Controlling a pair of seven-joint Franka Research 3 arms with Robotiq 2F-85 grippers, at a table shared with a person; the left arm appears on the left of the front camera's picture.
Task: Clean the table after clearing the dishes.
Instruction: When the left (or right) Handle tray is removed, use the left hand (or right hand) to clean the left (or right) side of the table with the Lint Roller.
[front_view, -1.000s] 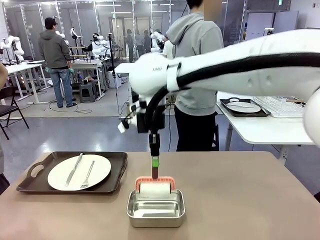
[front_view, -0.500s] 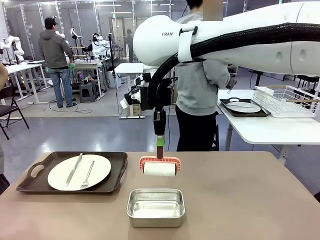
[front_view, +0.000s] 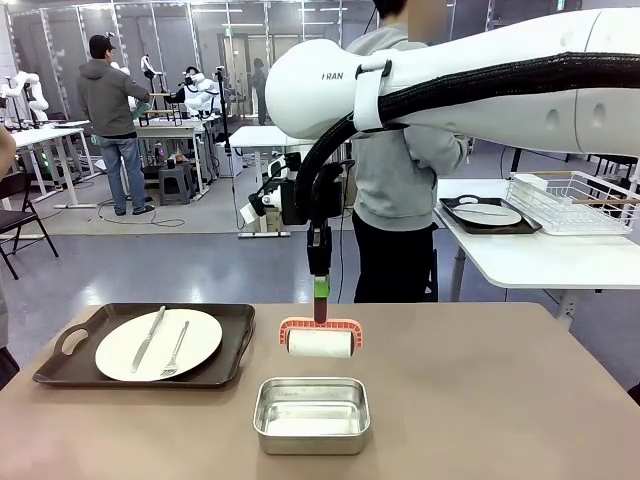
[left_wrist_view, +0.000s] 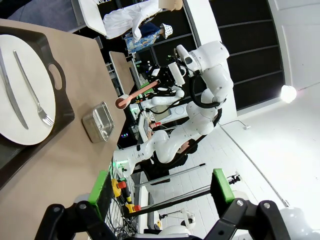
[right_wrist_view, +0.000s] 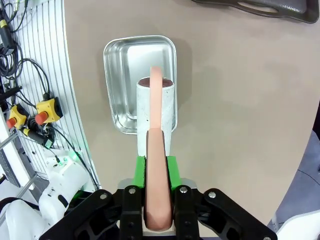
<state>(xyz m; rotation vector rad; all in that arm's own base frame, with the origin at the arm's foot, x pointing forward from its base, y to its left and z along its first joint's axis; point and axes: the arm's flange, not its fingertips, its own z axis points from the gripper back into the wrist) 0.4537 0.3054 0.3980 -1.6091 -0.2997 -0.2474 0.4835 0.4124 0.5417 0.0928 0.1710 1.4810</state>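
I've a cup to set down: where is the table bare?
The right half of the table is bare, from the steel pan to the right edge. The near left corner before the tray is free. Crowded: the gap between tray and pan, and the middle where the right end effector holds the roller.

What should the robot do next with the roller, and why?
Probably lower the roller onto the bare table to the right of the steel pan. The right gripper is shut on its pink handle, and the roll hangs in the air, clear of the pan, touching nothing. The tray with a plate sits on the left.
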